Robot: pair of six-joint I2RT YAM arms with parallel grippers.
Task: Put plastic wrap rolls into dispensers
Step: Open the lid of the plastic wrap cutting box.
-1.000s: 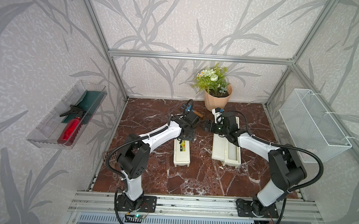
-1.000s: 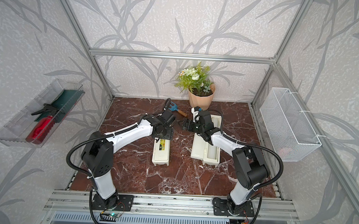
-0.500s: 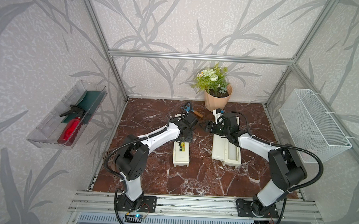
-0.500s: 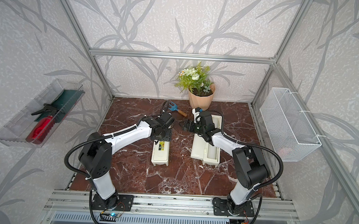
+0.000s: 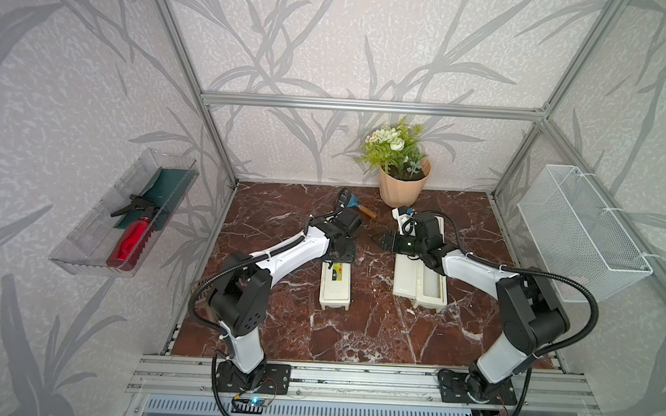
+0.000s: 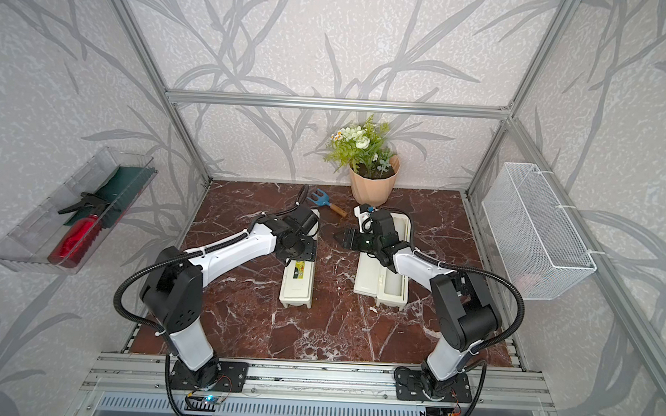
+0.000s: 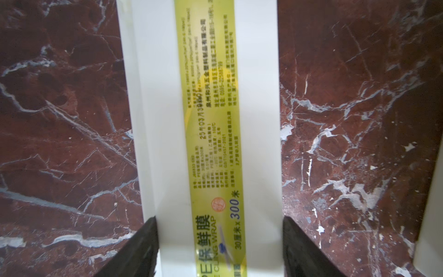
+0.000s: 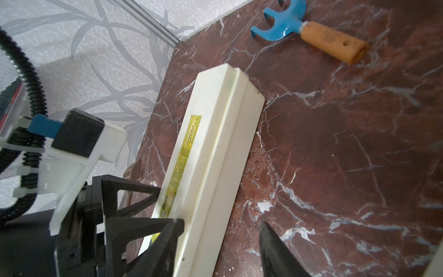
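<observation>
A closed cream dispenser point(image 5: 335, 285) point(image 6: 298, 283) with a yellow-green label lies left of centre. My left gripper point(image 5: 340, 255) point(image 6: 302, 254) sits over its middle. In the left wrist view my left gripper point(image 7: 220, 244) has both black fingers point(image 7: 146, 247) pressed against the box point(image 7: 163, 120) sides. The other dispenser point(image 5: 408, 277) point(image 6: 371, 275) lies open to the right, with a translucent plastic wrap roll point(image 5: 431, 286) point(image 6: 392, 284) in its trough. My right gripper point(image 5: 380, 238) point(image 6: 343, 239) hovers between the boxes, open and holding nothing. In its wrist view my right gripper point(image 8: 219, 263) faces the closed dispenser point(image 8: 211, 153).
A blue hand fork point(image 5: 356, 209) point(image 8: 311, 31) with a wooden handle lies at the back. A potted plant point(image 5: 401, 181) stands behind it. A white wire basket point(image 5: 580, 233) hangs on the right wall. A clear tray point(image 5: 87, 243) with a red spray bottle hangs on the left wall.
My left gripper has shifted a little along the closed dispenser and its jaws have come in against the sides. The right gripper's jaws have narrowed, and that arm has barely moved.
</observation>
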